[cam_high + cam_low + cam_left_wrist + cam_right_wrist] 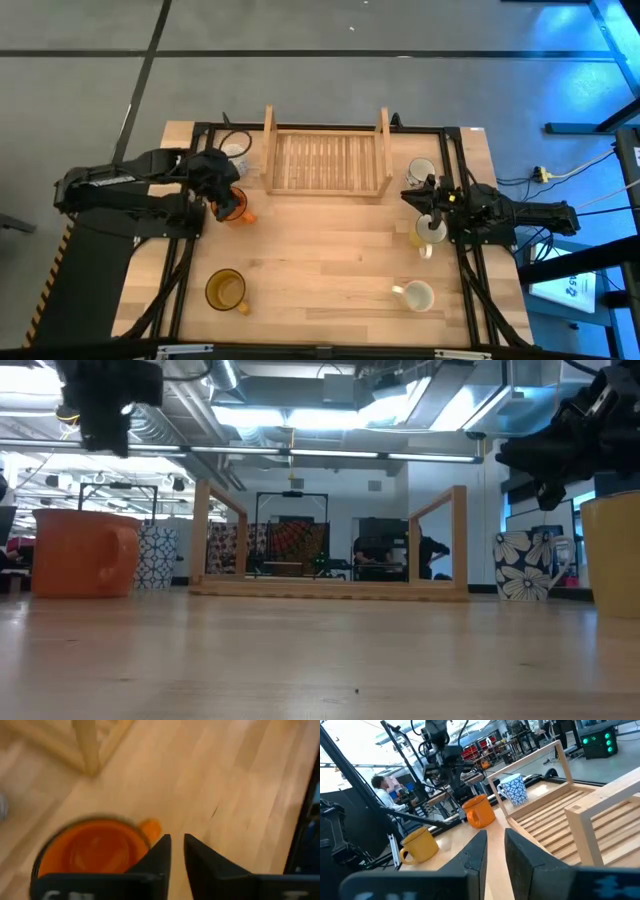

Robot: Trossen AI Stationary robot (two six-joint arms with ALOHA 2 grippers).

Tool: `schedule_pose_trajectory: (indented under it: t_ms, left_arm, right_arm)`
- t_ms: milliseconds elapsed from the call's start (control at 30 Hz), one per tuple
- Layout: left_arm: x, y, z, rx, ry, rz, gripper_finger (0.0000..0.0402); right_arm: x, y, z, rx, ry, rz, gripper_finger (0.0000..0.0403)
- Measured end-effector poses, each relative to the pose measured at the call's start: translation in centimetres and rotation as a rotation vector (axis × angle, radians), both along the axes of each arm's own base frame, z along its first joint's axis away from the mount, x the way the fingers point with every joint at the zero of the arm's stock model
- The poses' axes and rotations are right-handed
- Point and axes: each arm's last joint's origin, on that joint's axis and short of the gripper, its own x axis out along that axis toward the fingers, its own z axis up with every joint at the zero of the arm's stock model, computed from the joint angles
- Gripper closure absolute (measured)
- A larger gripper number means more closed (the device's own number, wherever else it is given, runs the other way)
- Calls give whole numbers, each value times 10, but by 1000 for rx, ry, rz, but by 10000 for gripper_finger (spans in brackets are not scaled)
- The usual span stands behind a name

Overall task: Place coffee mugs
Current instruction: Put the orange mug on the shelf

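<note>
Mugs sit spread over the wooden tabletop (330, 250), and none is in the slatted tray (327, 160) at the upper middle of the high view. The orange mug (232, 205) is left of the tray. A blue-patterned mug (235, 150) is at the tray's upper left corner. The amber-yellow mug (226, 290) is at the lower left. A flowered white mug (421, 172) is right of the tray, a pale yellow mug (427, 232) is below it, and a cream mug (416, 296) is at the lower right.

It looks like the step is picking up the orange mug. The left gripper (218, 190) hangs right over it, above it and not touching. Its jaws are nearly together, with only a thin gap, and they hold nothing. Next, I think the jaws must open wider and go down over the rim or the handle.

The right gripper (432, 205) hovers between the flowered mug and the pale yellow one. Its jaws also stand close together and look empty.
</note>
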Motion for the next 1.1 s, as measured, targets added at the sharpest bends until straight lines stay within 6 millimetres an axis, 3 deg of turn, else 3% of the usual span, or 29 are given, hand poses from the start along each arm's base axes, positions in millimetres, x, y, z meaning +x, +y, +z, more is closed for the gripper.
schedule_pose_trajectory:
  t_ms: [167, 300, 633, 1100]
  left_arm:
    - [-1, -4, -9, -52, 129, -77, 275]
    - [5, -7, -19, -31, 211, -83, 243]
    - [20, -14, -46, -13, 312, -173, 238]
    - [37, -19, -66, 72, 449, -193, 242]
  right_arm:
    - [0, 0, 0, 0, 0, 0, 347]
    - [0, 0, 0, -2, 0, -1, 347]
    - [0, 0, 0, -3, 0, 0, 347]
    - [0, 0, 0, -3, 1, 0, 347]
